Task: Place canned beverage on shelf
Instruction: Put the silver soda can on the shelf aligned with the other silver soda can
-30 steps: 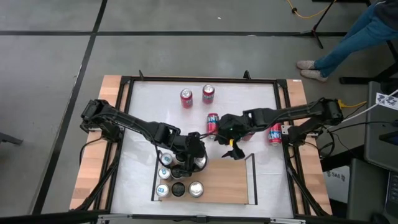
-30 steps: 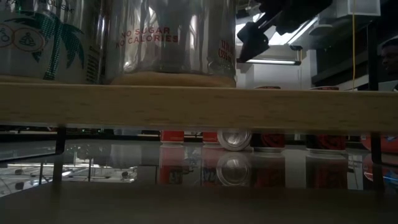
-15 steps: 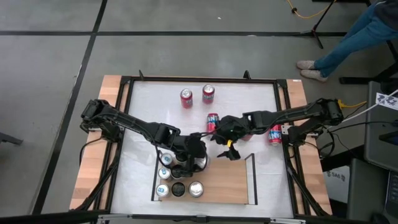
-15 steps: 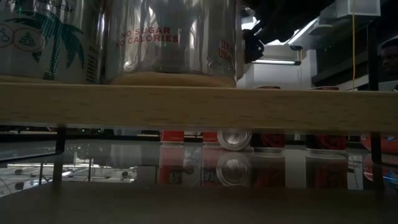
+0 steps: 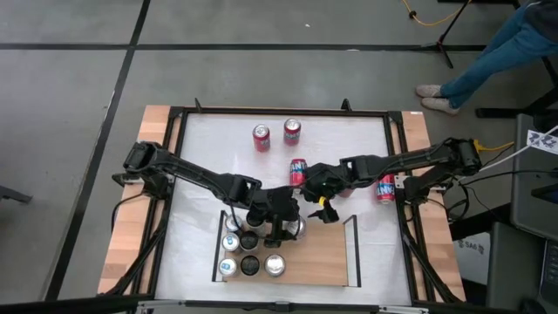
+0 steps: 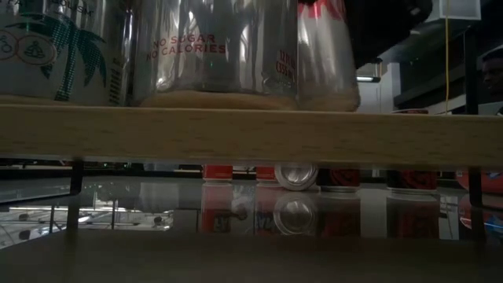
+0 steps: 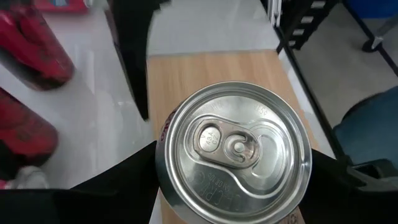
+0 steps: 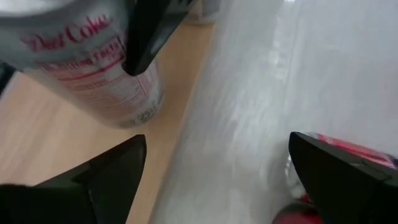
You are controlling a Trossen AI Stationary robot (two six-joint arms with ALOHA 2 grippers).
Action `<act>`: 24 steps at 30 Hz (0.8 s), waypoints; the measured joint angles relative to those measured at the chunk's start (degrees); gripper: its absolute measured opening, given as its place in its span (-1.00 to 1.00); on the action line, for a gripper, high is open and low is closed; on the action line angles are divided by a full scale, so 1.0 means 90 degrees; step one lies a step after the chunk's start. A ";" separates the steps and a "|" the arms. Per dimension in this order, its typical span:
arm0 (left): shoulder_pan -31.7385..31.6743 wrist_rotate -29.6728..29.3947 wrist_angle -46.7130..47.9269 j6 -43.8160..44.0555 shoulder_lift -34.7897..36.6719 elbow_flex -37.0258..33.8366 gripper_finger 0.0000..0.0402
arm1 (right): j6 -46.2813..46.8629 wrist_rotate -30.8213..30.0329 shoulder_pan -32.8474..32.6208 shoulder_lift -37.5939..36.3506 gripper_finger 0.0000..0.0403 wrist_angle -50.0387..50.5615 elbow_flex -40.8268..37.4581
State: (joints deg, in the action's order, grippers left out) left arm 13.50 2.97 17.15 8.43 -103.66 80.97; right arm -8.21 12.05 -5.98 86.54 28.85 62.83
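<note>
The shelf (image 5: 318, 257) lay at the near edge of the table (image 5: 366, 139), with several cans (image 5: 251, 257) grouped at its left end. The left arm reached in from the left side, bent at the elbow, and its left gripper (image 5: 288, 228) was clamped on a silver can (image 7: 233, 149) standing upright on the shelf beside that group. Just beyond the shelf's far edge, the right arm extended across the table; the right gripper (image 5: 321, 208) hovered with fingers spread apart, holding nothing. Red cans (image 5: 273, 135) stood farther back.
</note>
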 joint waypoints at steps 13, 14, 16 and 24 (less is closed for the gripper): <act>-0.0042 -0.0120 0.0209 -0.0002 -0.0160 0.0000 0.42 | -0.0015 -0.0011 0.0000 0.0000 0.90 0.0287 0.0002; -0.0025 -0.0124 0.0211 -0.0004 -0.0160 0.0000 0.42 | -0.0015 -0.0011 0.0000 0.0000 0.90 0.0302 0.0000; 0.0011 -0.0127 0.0271 -0.0002 -0.0160 0.0000 0.43 | -0.0015 -0.0011 -0.0002 0.0000 0.90 0.0297 0.0002; 0.0065 -0.0217 0.0396 -0.0002 -0.0167 0.0000 0.59 | -0.0015 -0.0009 -0.0002 0.0000 0.90 0.0296 0.0002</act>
State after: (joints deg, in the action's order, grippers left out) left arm 14.08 1.01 20.71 8.40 -105.16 80.97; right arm -8.34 11.97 -6.00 86.54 31.51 62.85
